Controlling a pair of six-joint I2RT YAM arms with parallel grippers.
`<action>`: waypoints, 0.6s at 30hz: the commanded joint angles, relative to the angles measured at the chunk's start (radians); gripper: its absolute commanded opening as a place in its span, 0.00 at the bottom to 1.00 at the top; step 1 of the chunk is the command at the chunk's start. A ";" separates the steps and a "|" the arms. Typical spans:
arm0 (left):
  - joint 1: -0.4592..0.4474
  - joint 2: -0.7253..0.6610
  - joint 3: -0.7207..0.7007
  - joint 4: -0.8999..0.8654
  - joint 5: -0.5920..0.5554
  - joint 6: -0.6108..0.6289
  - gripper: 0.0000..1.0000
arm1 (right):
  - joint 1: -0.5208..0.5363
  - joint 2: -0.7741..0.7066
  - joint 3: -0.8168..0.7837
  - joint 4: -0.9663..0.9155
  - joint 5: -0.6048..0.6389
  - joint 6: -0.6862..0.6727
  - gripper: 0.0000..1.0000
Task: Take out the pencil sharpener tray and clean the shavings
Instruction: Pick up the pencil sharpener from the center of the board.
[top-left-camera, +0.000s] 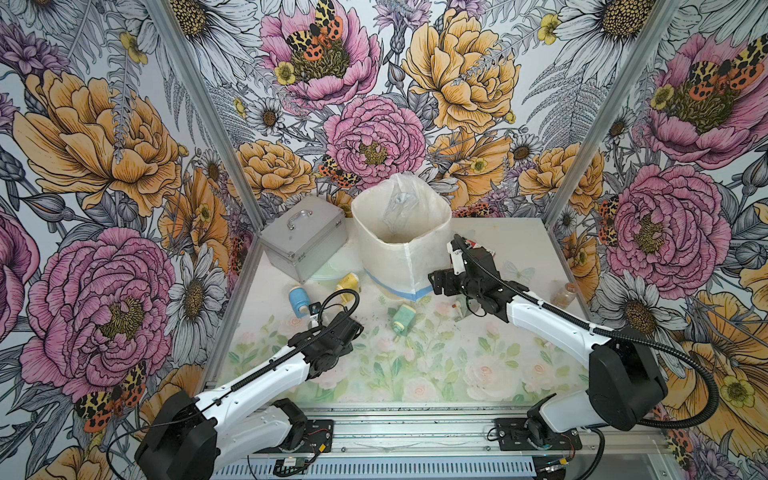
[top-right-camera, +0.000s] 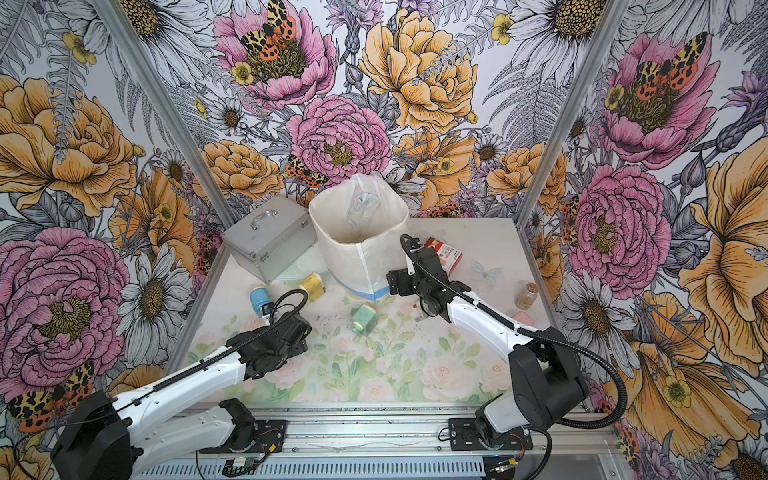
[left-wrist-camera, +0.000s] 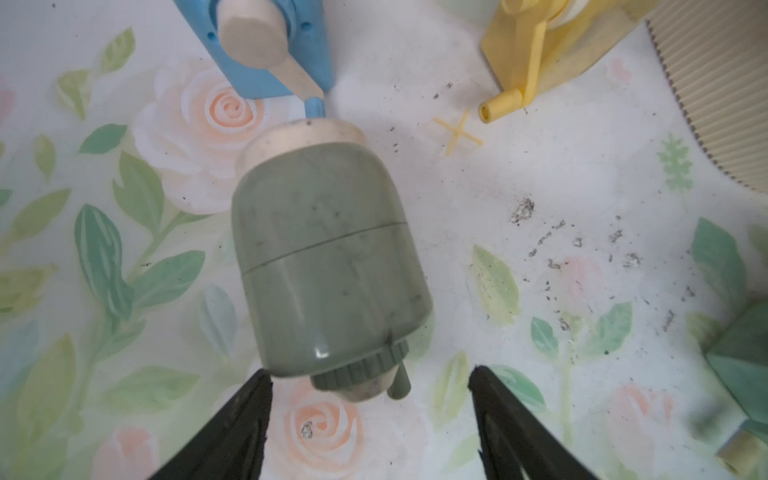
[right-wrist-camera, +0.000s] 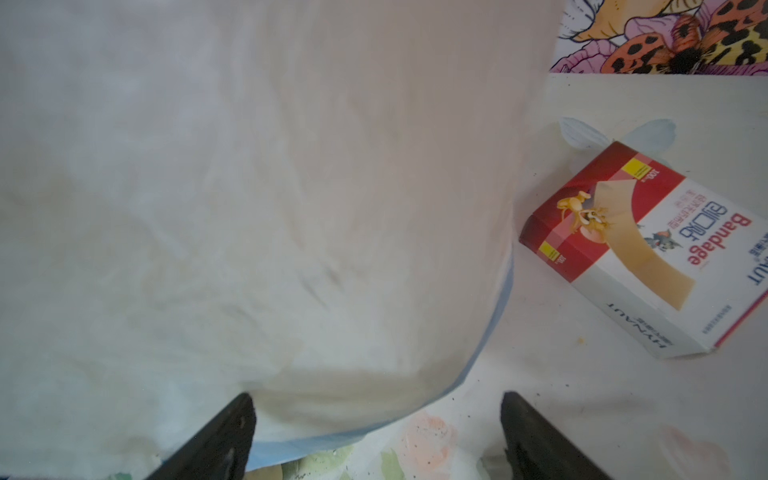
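Shavings (left-wrist-camera: 523, 210): tiny dark flecks scattered over floral mat (left-wrist-camera: 124, 249), beside grey-green sharpener (left-wrist-camera: 328, 266).

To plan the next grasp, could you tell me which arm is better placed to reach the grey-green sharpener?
Left, probably: the left tool is open right at the grey-green sharpener; the right tool faces the white bin.

Three walls papered with large pink and orange flowers (top-left-camera: 374, 137) enclosed a pale rose-printed tabletop (top-left-camera: 436, 374), framed by slanting silver metal posts (top-left-camera: 199, 104).
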 joint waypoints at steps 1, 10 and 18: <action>0.010 -0.061 -0.033 -0.027 -0.030 -0.067 0.77 | 0.011 0.004 0.036 -0.013 0.027 -0.021 0.93; -0.005 -0.053 -0.028 -0.019 -0.178 -0.092 0.93 | 0.022 0.025 0.041 -0.021 0.029 -0.025 0.94; -0.106 0.043 0.018 0.041 -0.245 -0.125 0.99 | 0.027 0.027 0.046 -0.031 0.036 -0.025 0.94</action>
